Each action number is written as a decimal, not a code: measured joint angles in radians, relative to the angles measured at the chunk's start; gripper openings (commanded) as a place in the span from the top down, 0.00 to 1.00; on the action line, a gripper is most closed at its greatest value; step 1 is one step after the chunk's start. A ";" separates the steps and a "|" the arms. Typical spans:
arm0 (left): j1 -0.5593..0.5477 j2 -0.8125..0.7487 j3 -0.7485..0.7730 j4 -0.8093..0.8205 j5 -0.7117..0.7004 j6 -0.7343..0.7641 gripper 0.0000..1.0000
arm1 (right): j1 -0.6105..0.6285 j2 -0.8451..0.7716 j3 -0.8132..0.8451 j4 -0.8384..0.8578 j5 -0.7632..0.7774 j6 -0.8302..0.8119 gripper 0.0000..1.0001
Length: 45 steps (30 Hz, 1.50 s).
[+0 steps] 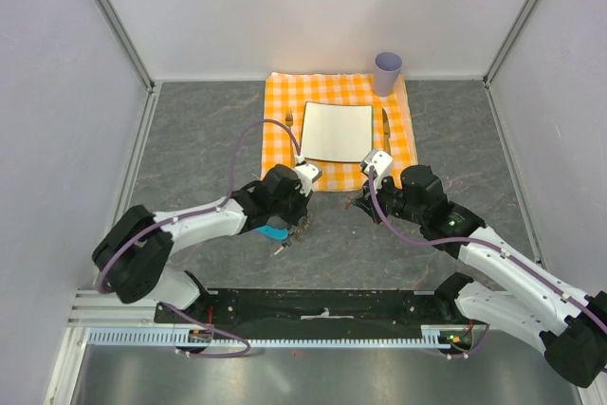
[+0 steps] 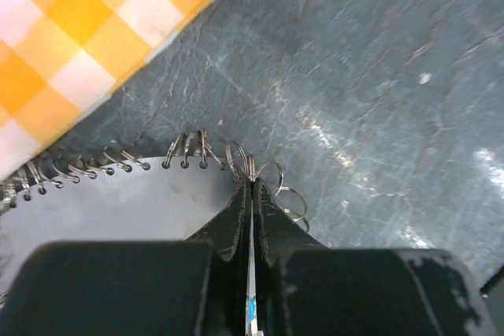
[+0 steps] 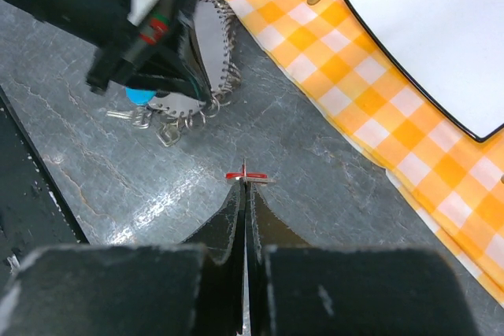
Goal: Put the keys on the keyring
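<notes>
Pinching keyring (image 2: pixel 249 168) in left fingers (image 2: pixel 233 226), key (image 3: pixel 246 176) in right fingers (image 3: pixel 228 222) — line key head up with ring, thread slow.

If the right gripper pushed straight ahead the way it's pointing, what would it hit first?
Probably the bare grey tabletop just past the red key pinched in the right gripper, then the checked cloth. The keyring sits off to the side. Depth is uncertain.

Bare tabletop (image 1: pixel 199 130) flanks cloth (image 1: pixel 283 101); plate (image 1: pixel 337 132), cup (image 1: pixel 387 72) block cloth; keyring (image 1: pixel 275 232) clutters near centre
</notes>
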 measured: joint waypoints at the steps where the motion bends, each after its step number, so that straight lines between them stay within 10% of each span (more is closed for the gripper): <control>1: 0.000 -0.033 -0.003 -0.005 0.001 -0.003 0.98 | 0.000 0.000 0.000 0.000 0.000 0.000 1.00; 8: 0.000 -0.310 -0.173 0.145 0.046 -0.008 0.98 | 0.002 -0.004 0.000 0.000 -0.007 0.000 1.00; 20: 0.000 -0.319 -0.333 0.424 0.160 -0.015 0.98 | 0.002 -0.051 -0.005 0.009 -0.052 -0.004 1.00; 28: 0.000 -0.072 -0.233 0.321 0.156 -0.036 0.98 | 0.002 -0.032 -0.013 0.008 -0.055 -0.004 1.00; 45: 0.000 -0.114 -0.186 0.171 -0.031 -0.098 0.66 | 0.002 0.016 -0.015 0.007 -0.023 -0.011 1.00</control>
